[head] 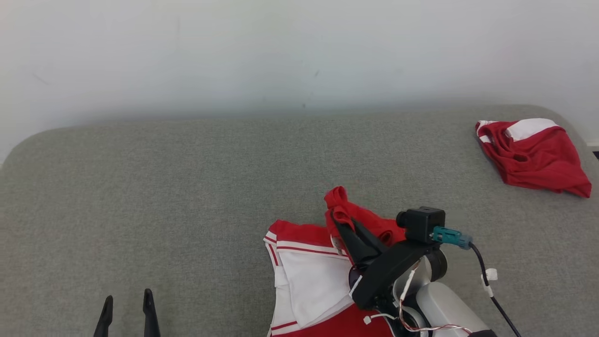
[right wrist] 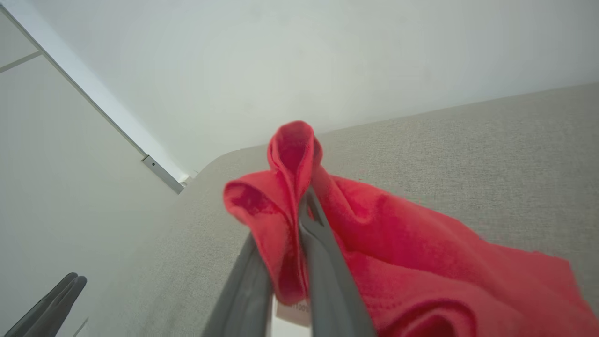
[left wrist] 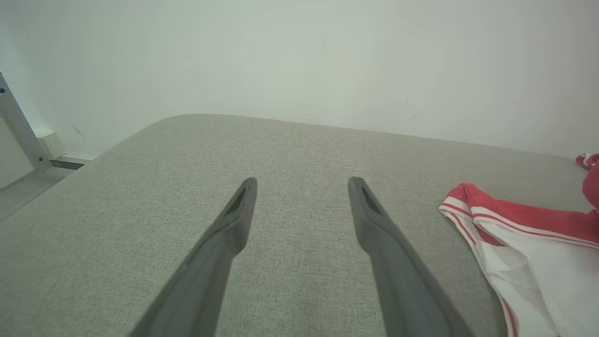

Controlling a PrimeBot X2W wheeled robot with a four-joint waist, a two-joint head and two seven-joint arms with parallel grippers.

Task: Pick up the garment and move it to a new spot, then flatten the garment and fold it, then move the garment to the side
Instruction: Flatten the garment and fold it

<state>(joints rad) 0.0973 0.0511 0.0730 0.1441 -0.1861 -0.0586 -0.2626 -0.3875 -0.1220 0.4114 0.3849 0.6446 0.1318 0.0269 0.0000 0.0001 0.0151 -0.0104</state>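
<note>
Just right of bottom centre, the right gripper (head: pixel 338 220) pinches a red fold of the red-and-white garment (head: pixel 309 276); lower left, the left gripper (head: pixel 128 296) gapes wide above the surface (head: pixel 187 187).

Looks along the left gripper (left wrist: pixel 303 182), its two long dark tapered fingers (left wrist: pixel 220 252) spread wide apart, with bare surface between them. Points out over a broad grey woven-fabric cushion (left wrist: pixel 140 187) with a rounded far edge. Backed by a plain white wall (left wrist: pixel 299 56). At the right edge, lying on the grey fabric: a red-and-white garment (left wrist: pixel 529 243), red band with thin white stripes at its near rim, white panel below, apart from the right-hand finger. Above it, a cropped bit of red cloth (left wrist: pixel 590 180). Far left, beyond the cushion: a slanted grey metal strut (left wrist: pixel 18 126) over pale floor (left wrist: pixel 23 192).
</note>
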